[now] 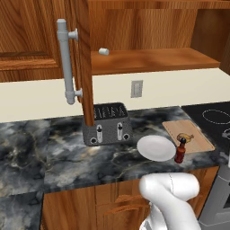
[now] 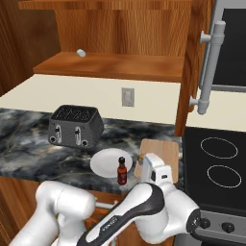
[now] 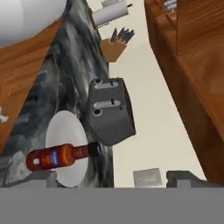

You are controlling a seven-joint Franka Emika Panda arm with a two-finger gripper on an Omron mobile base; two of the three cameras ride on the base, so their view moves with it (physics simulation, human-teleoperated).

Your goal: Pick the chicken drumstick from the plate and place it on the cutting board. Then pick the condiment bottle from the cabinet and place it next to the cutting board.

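The golden-brown chicken drumstick lies on the wooden cutting board. Just in front of the board's left corner the dark-red condiment bottle stands upright on the counter, between the board and the bare white plate. In the right base view my gripper hovers over the cutting board, right of the bottle and apart from it. The hand view is rolled, so the bottle looks sideways across the plate. My fingertips stand wide apart with nothing between them. The cabinet is open.
A black toaster stands behind the plate. A small white cylinder lies on the cabinet shelf. The open door with its grey bar handle juts out above the toaster. A stovetop lies right of the board. A knife block sits farther along the counter.
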